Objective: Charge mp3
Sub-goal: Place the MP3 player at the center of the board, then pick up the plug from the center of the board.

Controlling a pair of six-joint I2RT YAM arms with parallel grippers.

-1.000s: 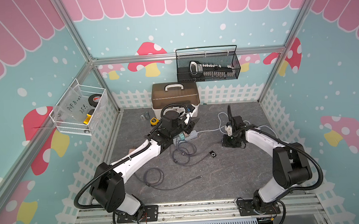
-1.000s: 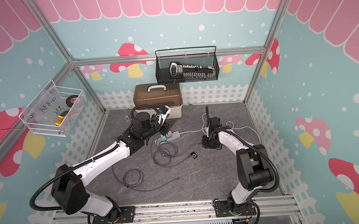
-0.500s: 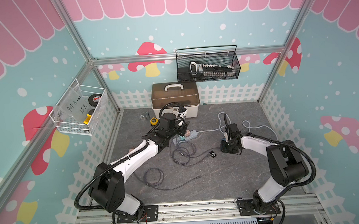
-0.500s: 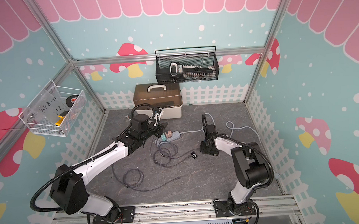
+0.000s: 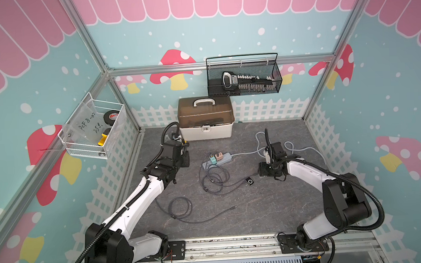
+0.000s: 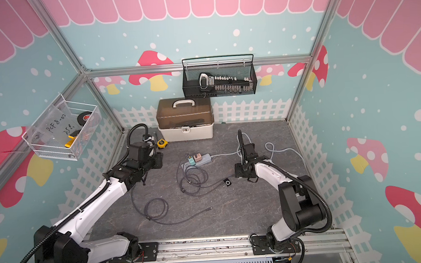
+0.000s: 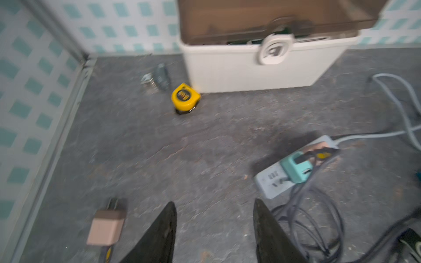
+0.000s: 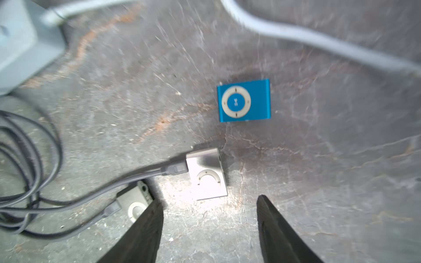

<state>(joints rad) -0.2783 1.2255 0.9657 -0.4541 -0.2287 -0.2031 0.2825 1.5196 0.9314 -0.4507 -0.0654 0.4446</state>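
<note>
Handwritten "PCF 8-0" marks the clear sheet (image 5: 86, 123) in the wire basket (image 5: 85, 151).

blue mp3 (image 8: 243, 100), silver mp3 (image 8: 206, 180), yellow tape measure (image 7: 185, 98)

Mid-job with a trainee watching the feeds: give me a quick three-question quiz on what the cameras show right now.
1. True or false: the right pincer is shut on the blue mp3 player.
2. Multiple choice: what lies beside the toolbox in the left wrist view? A) a yellow tape measure B) a red mug C) a green sponge
3. Fill in: the cabled player, just ahead of the right pincer's tips with a cable plugged into it, is ____ in colour.

Key
1. False: its jaws stand open and empty, and the blue mp3 player lies apart on the table.
2. A
3. silver
</note>
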